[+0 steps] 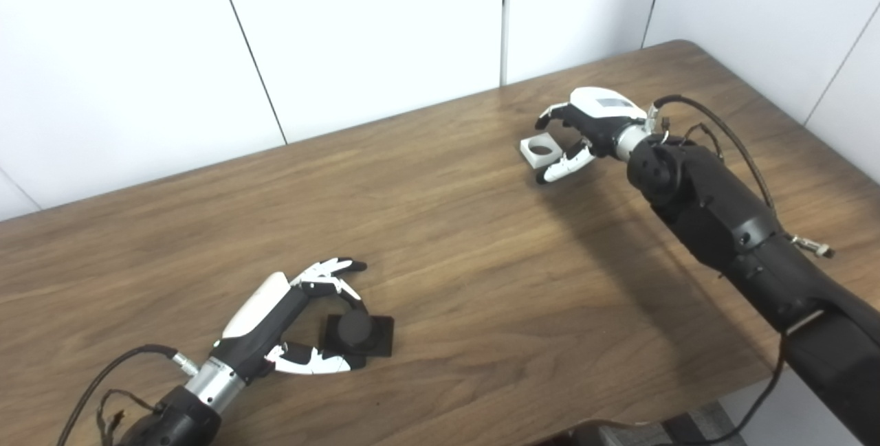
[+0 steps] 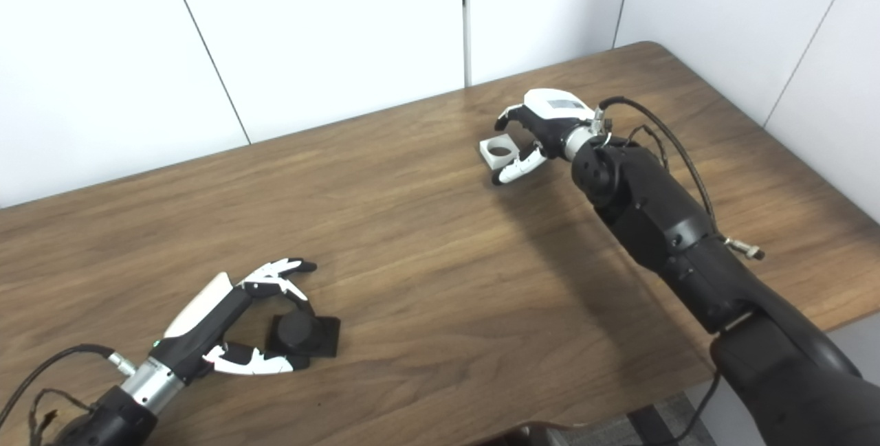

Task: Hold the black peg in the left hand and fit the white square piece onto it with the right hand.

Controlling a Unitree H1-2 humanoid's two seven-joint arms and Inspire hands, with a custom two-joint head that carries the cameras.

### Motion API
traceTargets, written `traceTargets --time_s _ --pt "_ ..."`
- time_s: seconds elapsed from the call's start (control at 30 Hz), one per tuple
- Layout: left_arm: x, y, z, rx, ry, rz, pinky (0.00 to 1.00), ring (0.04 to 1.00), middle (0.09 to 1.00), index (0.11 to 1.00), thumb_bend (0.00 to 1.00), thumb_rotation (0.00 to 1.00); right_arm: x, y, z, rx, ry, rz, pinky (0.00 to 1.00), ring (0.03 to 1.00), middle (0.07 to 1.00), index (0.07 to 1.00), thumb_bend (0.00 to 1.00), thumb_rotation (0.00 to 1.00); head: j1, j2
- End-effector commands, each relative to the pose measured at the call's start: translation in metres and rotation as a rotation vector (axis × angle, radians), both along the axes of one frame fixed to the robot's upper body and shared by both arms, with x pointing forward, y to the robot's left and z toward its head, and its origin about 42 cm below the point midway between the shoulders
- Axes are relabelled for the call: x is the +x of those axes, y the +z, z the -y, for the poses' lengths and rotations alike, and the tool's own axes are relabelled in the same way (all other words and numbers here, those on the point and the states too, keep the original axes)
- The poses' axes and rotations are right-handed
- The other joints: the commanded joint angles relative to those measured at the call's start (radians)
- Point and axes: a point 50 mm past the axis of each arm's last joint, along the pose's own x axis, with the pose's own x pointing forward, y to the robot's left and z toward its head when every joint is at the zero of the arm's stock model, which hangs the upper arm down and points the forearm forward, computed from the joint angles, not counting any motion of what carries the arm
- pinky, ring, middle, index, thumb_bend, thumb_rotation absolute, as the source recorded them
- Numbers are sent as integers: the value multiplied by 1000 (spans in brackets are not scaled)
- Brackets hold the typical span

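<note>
1. The black peg (image 1: 357, 333) stands upright on its flat square black base on the wooden table (image 1: 447, 240), right in the cup of the left hand (image 1: 292, 326), between its upper fingers and its thumb

2. The left hand lies low over the table with its fingers (image 1: 330, 273) curved over the far side of the peg and its thumb (image 1: 313, 362) stretched along the near side of the base; fingers and thumb stand apart around the peg, and whether any of them actually touches it cannot be told, so no firm hold is visible

3. The white square piece (image 1: 540, 151), a small block with a round hole through its top face, sits flat on the table just in front of the right hand (image 1: 588, 131), in the gap between that hand's fingers and thumb

4. The right hand has its fingers (image 1: 553, 115) arched over the far side of the piece and its thumb (image 1: 565, 164) reaching along the near side; they are spread apart around the piece, and contact with it cannot be made out

5. The two hands are well apart, the peg with the left hand toward the near left of the table and the white piece with the right hand toward the far right

6. Dark cables (image 1: 722, 130) loop off the right forearm behind the wrist, and white wall panels (image 1: 357, 34) rise behind the table's far edge
</note>
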Motion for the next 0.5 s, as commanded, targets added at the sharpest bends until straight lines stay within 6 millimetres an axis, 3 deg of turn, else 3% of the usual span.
traceTargets --time_s 0.0,0.47 --pt "-16 -28 -8 136 -29 -101 941 933 888 493 515 79 14 35 3 -31 18 104 716 828 880 791 662 339 -1 0" --pt "-21 -27 -10 133 -19 -109 940 937 886 493 515 78 22 29 2 -25 9 93 713 824 882 793 655 338 19 -8"
